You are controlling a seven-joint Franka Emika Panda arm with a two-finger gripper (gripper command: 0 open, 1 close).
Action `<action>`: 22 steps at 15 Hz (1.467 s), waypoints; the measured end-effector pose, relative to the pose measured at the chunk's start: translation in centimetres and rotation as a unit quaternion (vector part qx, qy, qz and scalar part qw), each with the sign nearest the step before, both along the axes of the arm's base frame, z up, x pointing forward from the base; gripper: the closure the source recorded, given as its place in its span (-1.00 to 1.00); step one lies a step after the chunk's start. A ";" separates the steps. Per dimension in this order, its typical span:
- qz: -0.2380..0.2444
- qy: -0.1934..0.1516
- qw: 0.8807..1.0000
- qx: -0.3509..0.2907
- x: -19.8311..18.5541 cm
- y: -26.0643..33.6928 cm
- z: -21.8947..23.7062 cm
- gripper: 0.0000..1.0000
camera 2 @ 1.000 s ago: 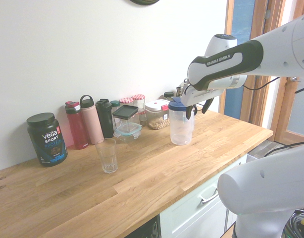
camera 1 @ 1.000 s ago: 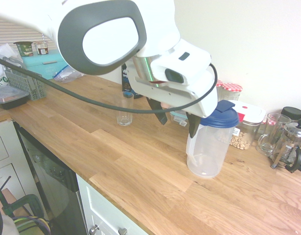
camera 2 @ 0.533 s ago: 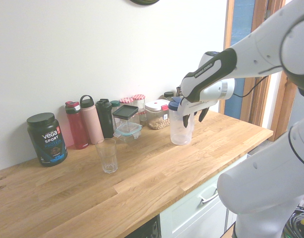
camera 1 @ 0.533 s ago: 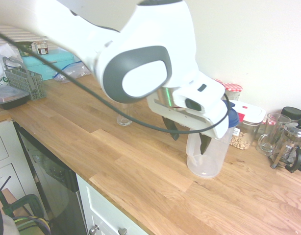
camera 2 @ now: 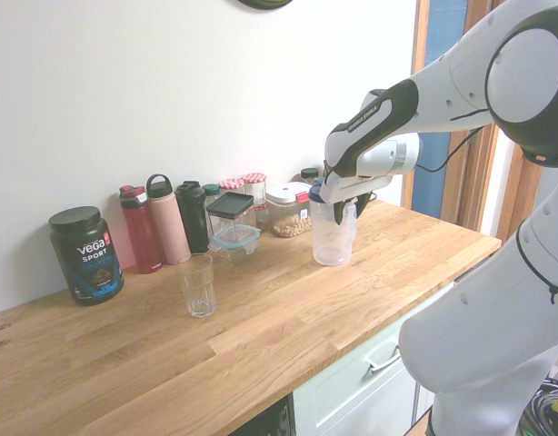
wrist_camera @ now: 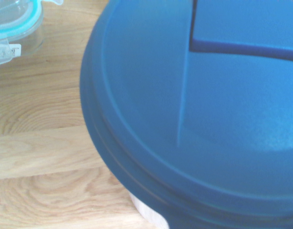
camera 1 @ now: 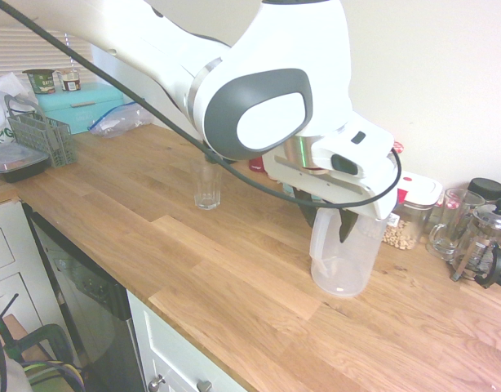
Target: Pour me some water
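Gripper [camera 1: 325, 226] at jug [camera 1: 345, 255], fingers apart, part-open; grip on handle unclear. Open counter btwn jug & clear glass [camera 2: 197, 285]; front edge well apart from jug. Jug upright on counter, frosted, blue lid [wrist_camera: 194, 105]; water can't be made out. Wood-top counter [camera 1: 193, 269], white wall [camera 2: 170, 82] behind.

Second ext. view: jug [camera 2: 333, 238] upright on table [camera 2: 261, 345], near R end; drinking glass [camera 2: 197, 287] on table, well to L of it. Tub [camera 2: 86, 256] far L, w/ bottles [camera 2: 156, 222] just R of it, behind glass. Nut container [camera 2: 289, 210] behind jug, to L.
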State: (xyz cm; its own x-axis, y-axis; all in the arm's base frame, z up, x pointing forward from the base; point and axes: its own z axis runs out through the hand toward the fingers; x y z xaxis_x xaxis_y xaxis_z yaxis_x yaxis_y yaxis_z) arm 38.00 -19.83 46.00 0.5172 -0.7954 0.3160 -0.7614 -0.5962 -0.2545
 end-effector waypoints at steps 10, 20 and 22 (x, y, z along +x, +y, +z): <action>0.009 0.007 1.000 0.004 0.3 0.1 -0.7 1.00; 0.140 0.014 0.990 0.010 -0.5 1.6 11.6 1.00; 0.199 0.020 0.980 0.001 0.9 4.6 15.1 1.00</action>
State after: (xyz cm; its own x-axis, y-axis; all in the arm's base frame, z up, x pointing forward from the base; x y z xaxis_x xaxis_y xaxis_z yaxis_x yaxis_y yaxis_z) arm 38.90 -15.21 61.14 0.7985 -0.5287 0.2880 -0.4783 -0.8476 -0.2299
